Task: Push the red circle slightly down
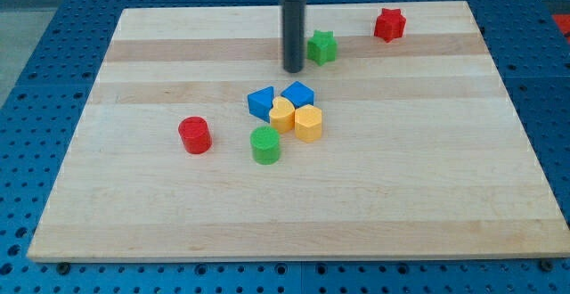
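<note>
The red circle sits on the wooden board, left of the middle. My tip stands near the view's top centre, well up and to the right of the red circle and not touching it. The tip is just left of a green star. Below the tip lies a tight cluster: a blue triangle-like block, a blue cube, a yellow heart, a yellow hexagon and a green circle.
A red star lies near the board's top right. Blue perforated table surrounds the board on all sides.
</note>
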### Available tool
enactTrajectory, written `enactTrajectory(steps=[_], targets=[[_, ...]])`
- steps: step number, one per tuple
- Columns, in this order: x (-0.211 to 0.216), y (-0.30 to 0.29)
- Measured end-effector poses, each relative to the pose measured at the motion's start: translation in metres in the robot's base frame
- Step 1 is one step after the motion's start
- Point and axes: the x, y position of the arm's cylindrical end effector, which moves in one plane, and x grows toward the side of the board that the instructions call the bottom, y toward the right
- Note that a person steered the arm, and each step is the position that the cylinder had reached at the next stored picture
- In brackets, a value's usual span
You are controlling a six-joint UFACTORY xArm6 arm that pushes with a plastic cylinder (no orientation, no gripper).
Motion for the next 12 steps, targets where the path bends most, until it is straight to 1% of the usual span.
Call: enactTrajectory(steps=[1,3,4,5,6,7,8,10,11,12], targets=[[0.0,-0.028],[0.0,-0.039],[0.034,-0.084],[0.049,-0.104],[0.049,-0.106],[0.061,-0.107],[0.111,-0.107],[0.115,-0.106],[0.164,-0.087],[0.163,-0.087]])
